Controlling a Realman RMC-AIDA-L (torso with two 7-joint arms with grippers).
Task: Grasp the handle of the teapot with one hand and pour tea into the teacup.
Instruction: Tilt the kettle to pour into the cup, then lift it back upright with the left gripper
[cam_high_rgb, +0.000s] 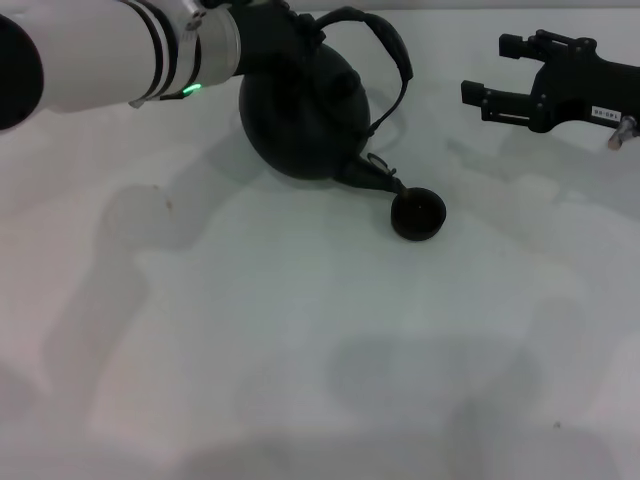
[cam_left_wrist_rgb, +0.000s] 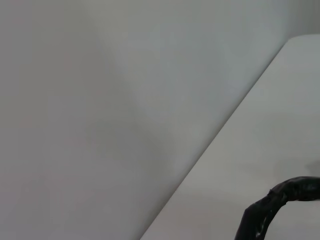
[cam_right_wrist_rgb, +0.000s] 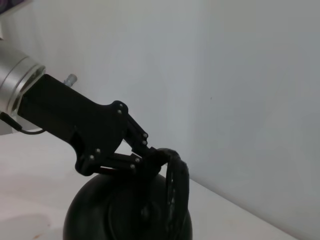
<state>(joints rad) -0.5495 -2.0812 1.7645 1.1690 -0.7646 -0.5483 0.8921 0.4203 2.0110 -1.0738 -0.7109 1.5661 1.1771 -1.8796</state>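
The matte black teapot is tilted, its spout pointing down right over the rim of the small black teacup on the white table. My left gripper reaches in from the upper left and is shut on the arched handle. The right wrist view shows this gripper clamped on the handle above the teapot's body. A piece of the handle shows in the left wrist view. My right gripper is open and empty at the far right, apart from the pot.
The white table spreads toward me below the teacup. A pale wall stands close behind the teapot, along the table's far edge.
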